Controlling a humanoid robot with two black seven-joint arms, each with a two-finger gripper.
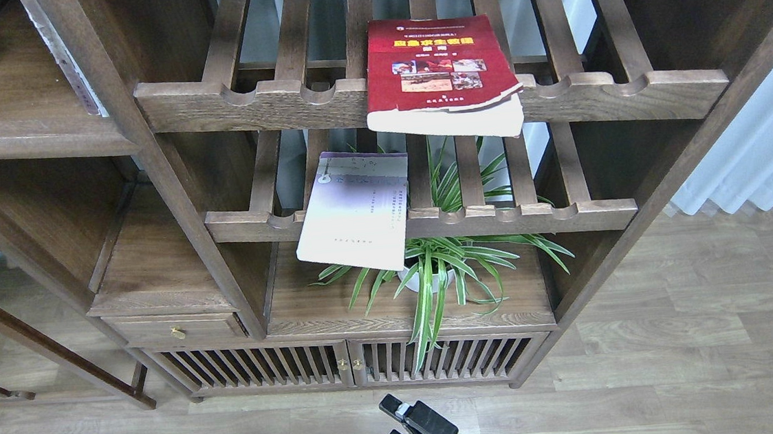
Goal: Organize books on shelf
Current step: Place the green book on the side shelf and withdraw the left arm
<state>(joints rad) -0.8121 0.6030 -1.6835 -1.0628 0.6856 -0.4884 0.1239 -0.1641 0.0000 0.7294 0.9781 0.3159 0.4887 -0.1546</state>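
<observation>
Two books in view, neither yet on the solid shelf.

We see the red book lying flat on the upper slatted rack, overhanging its notched rail, and the white-lavender book tilted over the front of the lower slatted rack, above the potted plant. The flat plank shelf at left holds no book that we can see, so by our reckoning the organizing is barely begun. Our one visible gripper sits low, holding nothing; which arm it belongs to, and its opening, we cannot tell.

Soft, diffuse light; the white-lavender book is slightly hazy, its printing still visible.
</observation>
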